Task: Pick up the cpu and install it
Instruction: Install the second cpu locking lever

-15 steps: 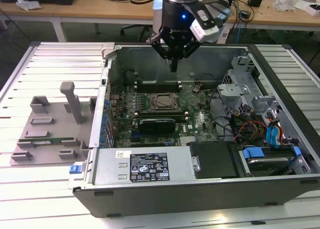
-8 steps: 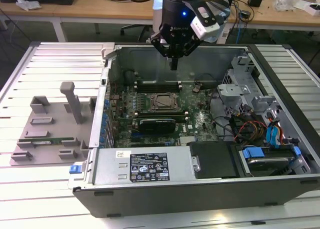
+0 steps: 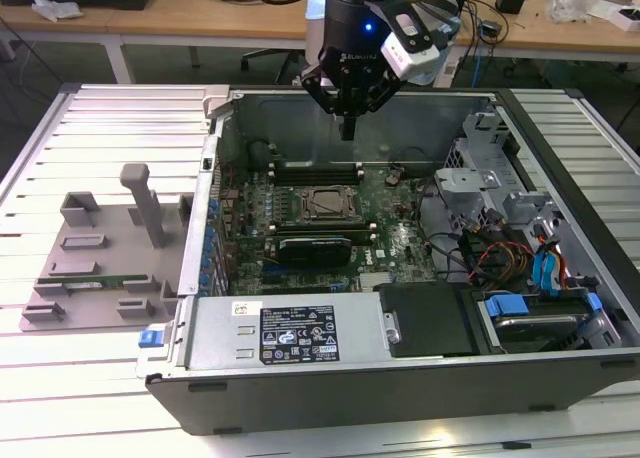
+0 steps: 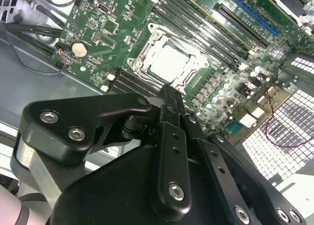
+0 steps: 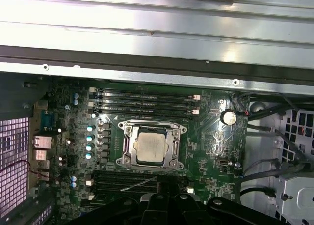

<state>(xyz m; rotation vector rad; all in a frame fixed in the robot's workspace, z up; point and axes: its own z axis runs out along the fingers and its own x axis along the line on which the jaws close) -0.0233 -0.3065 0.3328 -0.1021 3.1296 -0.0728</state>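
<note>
Below end effector [image 3: 347, 128], socketed cpu [image 5: 151, 146]

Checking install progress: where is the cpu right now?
The cpu sits inside the socket frame on the motherboard in both wrist views, between memory slot banks.

Black arm head [image 3: 350, 38], rounded and glossy, with a small blue light lit on its front and pale lettering across the housing. A white and grey boxy module [image 3: 410, 40] is bolted on beside it, behind the fingers. Black angular linkage plates taper down to the gripper [image 3: 347, 130], which ends in a narrow dark tip. In the second wrist view the gripper [image 4: 169, 99] is matte black metal: a long central bar with silver socket screws, hinged link arms either side, each with round silver bolt heads. Grey rounded body edge behind the fingers.
</note>
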